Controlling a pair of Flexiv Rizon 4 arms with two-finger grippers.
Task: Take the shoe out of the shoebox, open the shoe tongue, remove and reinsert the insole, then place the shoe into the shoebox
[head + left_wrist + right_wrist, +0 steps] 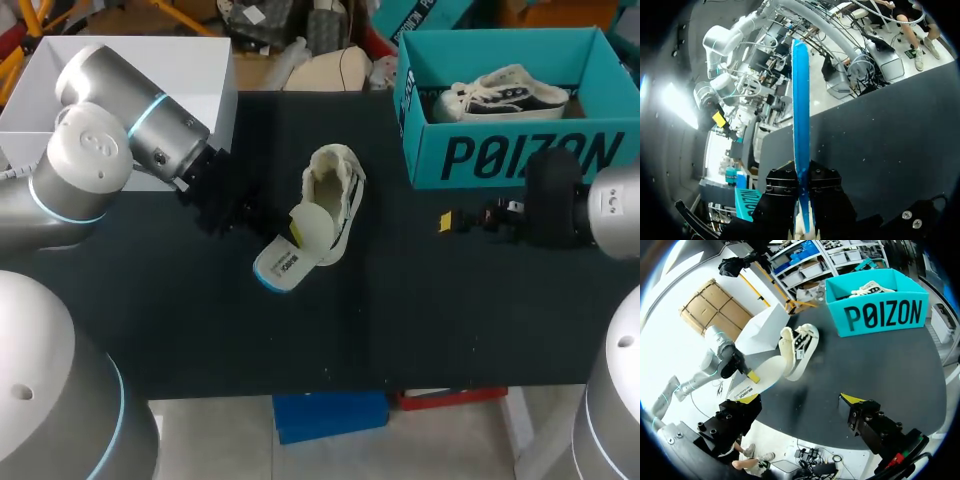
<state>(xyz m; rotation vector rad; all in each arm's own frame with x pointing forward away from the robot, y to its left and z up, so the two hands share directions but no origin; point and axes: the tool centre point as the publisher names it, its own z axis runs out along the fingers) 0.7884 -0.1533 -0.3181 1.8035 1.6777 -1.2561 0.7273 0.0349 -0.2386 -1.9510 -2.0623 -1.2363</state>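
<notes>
A cream low-top shoe (338, 190) lies on the black table (420, 320), a little left of the middle. My left gripper (280, 232) is shut on its white, blue-edged insole (288, 262), which slants from the shoe's near end toward the table's front. In the left wrist view the insole (800, 115) stands edge-on between the closed fingers (785, 186). My right gripper (447, 221) hovers open and empty to the right of the shoe. Its own view has the right gripper (800, 400) facing the shoe (801, 346) and the insole (759, 380).
A teal shoebox (500, 150) at the back right holds a second shoe (505, 92). An open white box (150, 70) stands at the back left, behind my left arm. In the right wrist view the teal shoebox (880, 315) lies beyond the shoe.
</notes>
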